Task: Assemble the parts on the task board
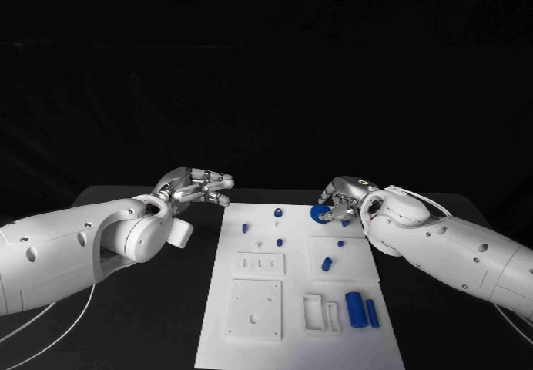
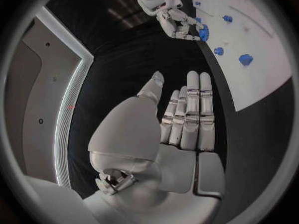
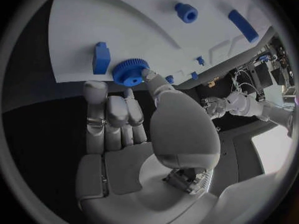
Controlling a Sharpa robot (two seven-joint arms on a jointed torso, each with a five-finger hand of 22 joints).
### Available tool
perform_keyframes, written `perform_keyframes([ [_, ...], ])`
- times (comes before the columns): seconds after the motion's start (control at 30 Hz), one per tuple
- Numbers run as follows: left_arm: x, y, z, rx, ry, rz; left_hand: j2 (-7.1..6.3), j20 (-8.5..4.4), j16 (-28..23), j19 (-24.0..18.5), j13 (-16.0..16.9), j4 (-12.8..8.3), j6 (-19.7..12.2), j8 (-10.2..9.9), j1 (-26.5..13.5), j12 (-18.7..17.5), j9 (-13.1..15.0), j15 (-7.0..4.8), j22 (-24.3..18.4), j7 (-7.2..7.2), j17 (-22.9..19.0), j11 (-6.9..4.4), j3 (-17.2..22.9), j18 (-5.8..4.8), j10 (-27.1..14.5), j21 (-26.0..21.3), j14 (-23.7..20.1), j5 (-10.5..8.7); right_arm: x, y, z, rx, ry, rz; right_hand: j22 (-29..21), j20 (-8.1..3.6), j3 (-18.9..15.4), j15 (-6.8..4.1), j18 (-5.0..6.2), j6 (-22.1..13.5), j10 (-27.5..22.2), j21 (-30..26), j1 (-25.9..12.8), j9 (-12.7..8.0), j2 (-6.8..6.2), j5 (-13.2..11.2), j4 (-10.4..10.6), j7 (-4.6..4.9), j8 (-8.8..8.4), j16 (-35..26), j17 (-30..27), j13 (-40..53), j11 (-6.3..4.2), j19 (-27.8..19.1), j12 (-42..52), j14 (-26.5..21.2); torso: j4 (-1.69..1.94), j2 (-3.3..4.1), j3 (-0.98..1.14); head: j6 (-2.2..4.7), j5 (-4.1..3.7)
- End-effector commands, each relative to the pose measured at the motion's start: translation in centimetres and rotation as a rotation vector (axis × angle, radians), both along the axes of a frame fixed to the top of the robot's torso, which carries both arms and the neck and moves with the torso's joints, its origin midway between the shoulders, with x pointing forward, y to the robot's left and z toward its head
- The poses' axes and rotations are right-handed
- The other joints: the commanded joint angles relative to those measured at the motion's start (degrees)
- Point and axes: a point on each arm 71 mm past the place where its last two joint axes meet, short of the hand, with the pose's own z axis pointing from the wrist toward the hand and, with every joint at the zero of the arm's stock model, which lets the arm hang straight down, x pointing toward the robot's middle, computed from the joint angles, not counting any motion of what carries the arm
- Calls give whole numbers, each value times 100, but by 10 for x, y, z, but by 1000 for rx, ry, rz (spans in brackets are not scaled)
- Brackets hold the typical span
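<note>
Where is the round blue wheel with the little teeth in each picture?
Head view: the blue gear sits at the task board's far right corner, by the right hand.
Left wrist view: the gear is at the fingertips of that same hand.
Right wrist view: the gear touches the right hand's fingertip.
Shared landmark: the board's corner.
</note>
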Motion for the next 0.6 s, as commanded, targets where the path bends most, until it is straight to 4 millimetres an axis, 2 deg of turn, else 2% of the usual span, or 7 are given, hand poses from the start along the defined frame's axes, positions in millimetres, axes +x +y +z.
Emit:
perform_keyframes([
  [0.03,0,-2,2,-4,-6,-18,-29,6,-21,-7,9,-3,-40,9,6,-18,-1,5,-9,-11,-4,8,21,-10,-49,27,-21,-18,0,0,-3,-5,24,16,10,35,28,9,50,3,13,-36,-52,0,26,43,-4,-2,-3,-27,7,13,-9,204,-24,21,-7,2,-3,-9,8],
  [0.13,0,-2,2,-4,-6,-18,-29,6,-21,-7,9,-3,-40,9,6,-18,-1,5,-9,-11,-4,8,21,-10,-49,27,-21,-18,0,0,-4,-8,31,16,10,35,28,9,50,3,13,-36,-52,0,26,43,-4,-2,-3,-27,7,13,-9,204,-24,21,-17,2,0,-13,29],
  [0.6,0,-1,1,-3,-3,-17,-29,6,-21,-7,9,-3,-40,9,6,-18,-1,5,-9,-11,-4,8,21,-10,-49,27,-21,-18,1,-2,-12,-30,75,16,73,34,29,10,48,-19,6,-90,-98,-16,35,132,-69,5,-2,-34,27,14,-6,217,-28,22,-8,-1,1,-42,18],
])
